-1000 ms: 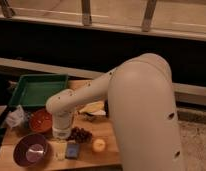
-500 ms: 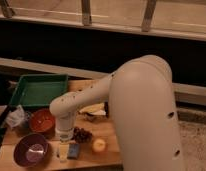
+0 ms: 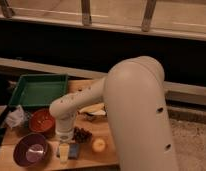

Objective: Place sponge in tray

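My gripper (image 3: 64, 150) is down at the small flat light blue sponge (image 3: 75, 150), front edge of the wooden table (image 3: 91, 159).
Can't tell if I'm clamped on it or loose. 1 worry: a shallow pinch slips and it drops into the round orange bowl (image 3: 42, 120) on the way to the large shallow green plastic tray (image 3: 38, 92) at the back-left.

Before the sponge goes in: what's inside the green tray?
Only the bare green floor of the tray shows; the arm covers its near right corner. The sponge lies at the table's front edge, the gripper right beside it.
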Controlling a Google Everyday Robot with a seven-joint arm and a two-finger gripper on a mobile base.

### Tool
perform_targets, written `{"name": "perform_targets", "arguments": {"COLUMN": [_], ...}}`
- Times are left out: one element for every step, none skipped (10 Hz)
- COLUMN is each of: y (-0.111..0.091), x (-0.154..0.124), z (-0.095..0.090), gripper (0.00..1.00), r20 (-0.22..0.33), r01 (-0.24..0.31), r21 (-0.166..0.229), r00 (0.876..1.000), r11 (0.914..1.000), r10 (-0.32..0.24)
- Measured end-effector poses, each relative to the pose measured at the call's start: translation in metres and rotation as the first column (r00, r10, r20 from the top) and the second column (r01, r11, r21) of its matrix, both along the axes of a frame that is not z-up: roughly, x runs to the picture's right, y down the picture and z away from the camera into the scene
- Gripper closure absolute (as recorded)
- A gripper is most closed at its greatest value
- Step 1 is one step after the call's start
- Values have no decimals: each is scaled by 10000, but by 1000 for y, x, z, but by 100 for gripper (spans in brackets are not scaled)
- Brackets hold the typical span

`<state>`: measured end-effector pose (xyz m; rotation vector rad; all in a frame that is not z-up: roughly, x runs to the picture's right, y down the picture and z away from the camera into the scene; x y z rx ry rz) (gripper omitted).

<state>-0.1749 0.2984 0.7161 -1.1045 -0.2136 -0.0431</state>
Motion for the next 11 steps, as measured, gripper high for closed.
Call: {"name": "perform_targets", "arguments": {"y": [1, 2, 3, 4, 5, 8, 11, 13, 14, 15, 15], "x": [1, 2, 5, 8, 11, 12, 12, 11, 12, 11, 10], "z": [1, 3, 5, 8, 11, 14, 16, 17, 18, 18, 17], "gripper": [25, 25, 25, 25, 29, 40, 51, 60, 70, 80, 90], "r20": [24, 24, 7, -37, -163, -294, -338, -344, -351, -333, -301], "r01": [-61, -121, -194, -340, -432, -522, -551, -555, -528, -484, -441], "r21": [7, 30, 71, 145, 187, 278, 323, 349, 367, 390, 431], "r00": [10000, 9999, 9998, 9994, 9989, 9982, 9978, 9978, 9979, 9982, 9985], "r11": [10000, 9999, 9998, 9993, 9989, 9983, 9980, 9979, 9979, 9981, 9981], "r10": [61, 121, 194, 341, 435, 530, 562, 567, 541, 497, 454]}}
